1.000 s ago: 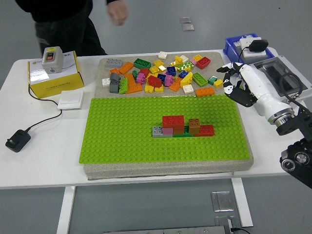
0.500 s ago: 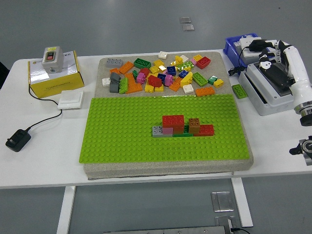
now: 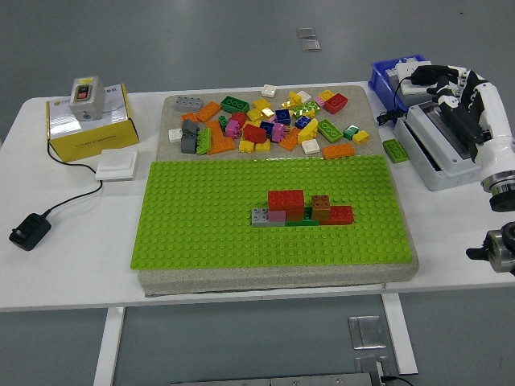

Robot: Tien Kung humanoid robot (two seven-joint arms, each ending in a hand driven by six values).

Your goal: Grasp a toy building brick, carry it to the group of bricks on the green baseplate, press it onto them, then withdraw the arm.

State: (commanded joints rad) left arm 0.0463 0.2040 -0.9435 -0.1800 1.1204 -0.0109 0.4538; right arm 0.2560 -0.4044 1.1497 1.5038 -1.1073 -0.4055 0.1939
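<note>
White table (image 3: 72, 265) over a grey floor is filling the head view. Green baseplate (image 3: 201, 217) is lying on a beige foam slab (image 3: 273, 283), and the group of bricks (image 3: 302, 207) is sitting near its middle: red blocks, a brown one, a grey and a pink one, a green one low in front, all pressed together. Loose brick pile (image 3: 269, 121) is lying behind the baseplate on the slab's far strip, mixed colours, some tilted or stacked. One green brick (image 3: 393, 149) is lying alone on the table, just beside the grey device (image 3: 438, 157) at the right.

Right hand (image 3: 455, 92) is hanging over that device, well apart from the pile and the baseplate, fingers loosely extended and gripping nothing. Left arm is not showing. Yellow box (image 3: 88, 129) with a switch unit (image 3: 87, 97) on top, a white switch plate (image 3: 117, 165), a black plug (image 3: 30, 232) and a blue bin (image 3: 390, 76) are sitting around the edges.

Handling judgement: bricks are looking light, rigid, smooth plastic, likely slippery under fingertips and not fragile. Best hold is pinching the two long side walls, leaving studs and underside free for pressing on. An isolated, flat-lying brick is going to be easier than one buried in the pile. Whether a brick is just placed or one is yet to be fetched, this scene is fitting both.
</note>
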